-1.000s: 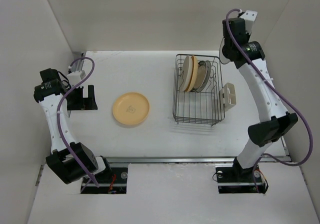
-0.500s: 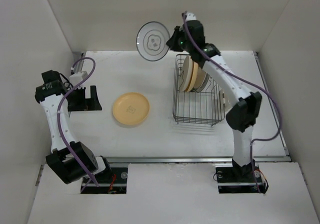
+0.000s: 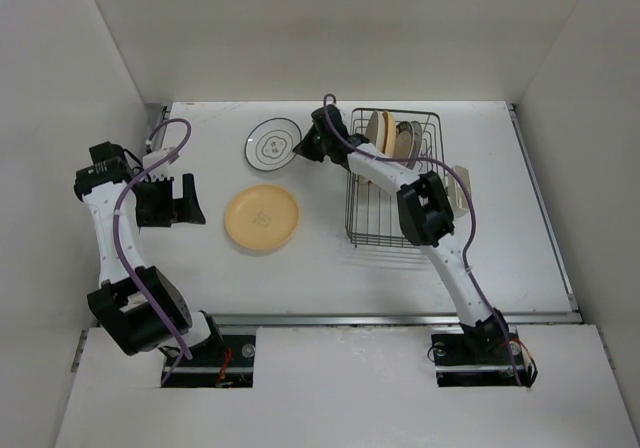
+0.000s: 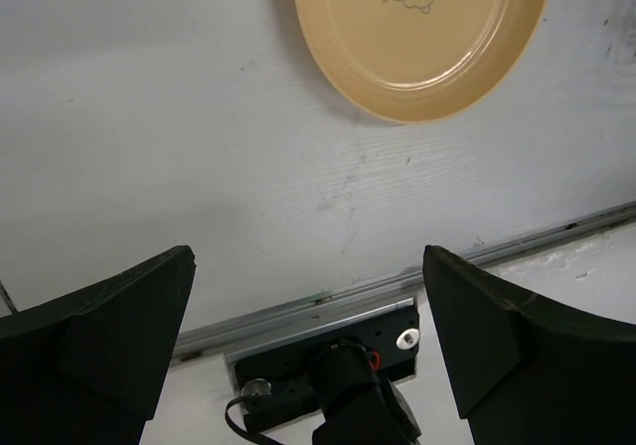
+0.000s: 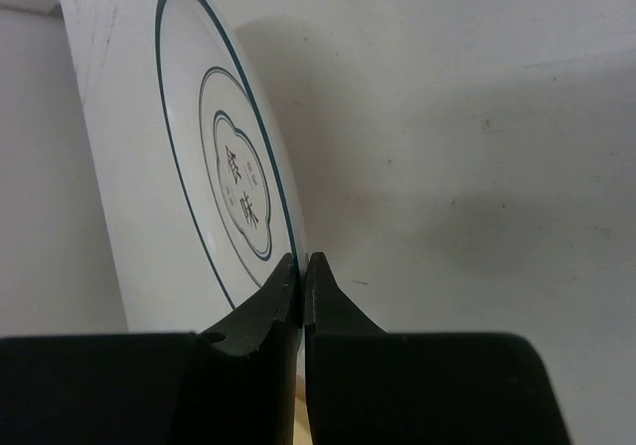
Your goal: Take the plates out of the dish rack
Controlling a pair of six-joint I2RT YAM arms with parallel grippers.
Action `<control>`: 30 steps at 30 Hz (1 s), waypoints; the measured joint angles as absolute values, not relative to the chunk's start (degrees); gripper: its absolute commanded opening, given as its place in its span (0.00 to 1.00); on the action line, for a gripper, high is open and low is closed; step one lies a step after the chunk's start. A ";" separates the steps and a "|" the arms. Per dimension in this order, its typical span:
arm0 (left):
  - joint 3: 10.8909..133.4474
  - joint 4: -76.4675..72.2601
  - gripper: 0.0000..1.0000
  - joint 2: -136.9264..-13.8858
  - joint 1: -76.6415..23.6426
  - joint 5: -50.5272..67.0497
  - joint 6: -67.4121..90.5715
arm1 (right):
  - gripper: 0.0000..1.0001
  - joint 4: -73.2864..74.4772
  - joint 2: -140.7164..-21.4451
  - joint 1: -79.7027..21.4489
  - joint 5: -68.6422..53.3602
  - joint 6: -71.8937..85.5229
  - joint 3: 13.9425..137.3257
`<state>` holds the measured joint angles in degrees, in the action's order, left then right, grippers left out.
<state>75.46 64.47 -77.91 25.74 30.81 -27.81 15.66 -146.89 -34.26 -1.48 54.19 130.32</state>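
My right gripper (image 3: 300, 146) is shut on the rim of a white plate with dark rings (image 3: 271, 145), held low over the table left of the black wire dish rack (image 3: 396, 238). In the right wrist view its fingertips (image 5: 303, 264) pinch the plate's (image 5: 214, 177) edge. Several plates (image 3: 390, 138), cream and grey, stand upright in the rack's far end. A yellow-orange plate (image 3: 262, 218) lies flat on the table; it also shows in the left wrist view (image 4: 422, 28). My left gripper (image 3: 190, 200) is open and empty at the far left, well apart from the yellow-orange plate.
A beige plastic holder (image 3: 459, 193) hangs on the rack's right side. White walls enclose the table on three sides. A metal rail (image 4: 328, 301) runs along the near table edge, with the arm bases (image 3: 210, 353) below it.
My right arm swung from the far right over the rack to the left carrying the ringed plate, then lowered it toward the table left of the rack. The left gripper shifted slightly.
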 measured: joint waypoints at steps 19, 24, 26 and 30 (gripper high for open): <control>75.31 63.00 0.99 -79.81 25.74 29.39 -26.20 | 0.44 16.34 -148.59 -35.40 1.08 68.84 131.61; 75.31 62.96 0.99 -79.81 25.74 29.19 -26.04 | 0.57 17.91 -148.53 -35.38 -0.03 69.19 131.37; 75.31 62.94 0.99 -79.81 25.74 29.10 -26.04 | 0.58 18.83 -147.98 -35.38 -1.56 69.21 130.26; 75.44 62.89 0.99 -79.81 25.74 28.97 -26.02 | 0.63 20.69 -144.73 -35.44 -4.38 68.60 125.49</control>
